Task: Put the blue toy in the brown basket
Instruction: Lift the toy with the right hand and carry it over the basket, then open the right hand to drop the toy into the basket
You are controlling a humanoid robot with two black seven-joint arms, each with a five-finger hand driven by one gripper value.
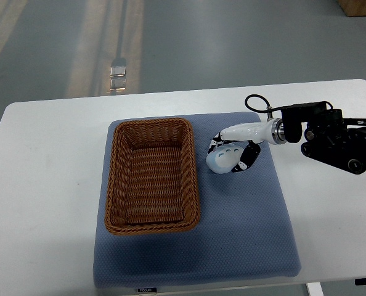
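Blue mat (244, 234), right hand's fingers (248, 155) curled around blue toy (225, 158), beside brown basket (152, 176).

**What your robot's arm looked like in this shot**

So you only had one arm in frame, the right arm (331, 139), and it was mostly chunky black housing with blocky, angular segments and a few round joint caps near the edge. At the wrist you had a silver metal ring, then everything turned glossy white. A thin black cable looped up above the wrist and curled back down. Your right hand (232, 154) had white shells with black fingertips and dark joints showing between the segments.
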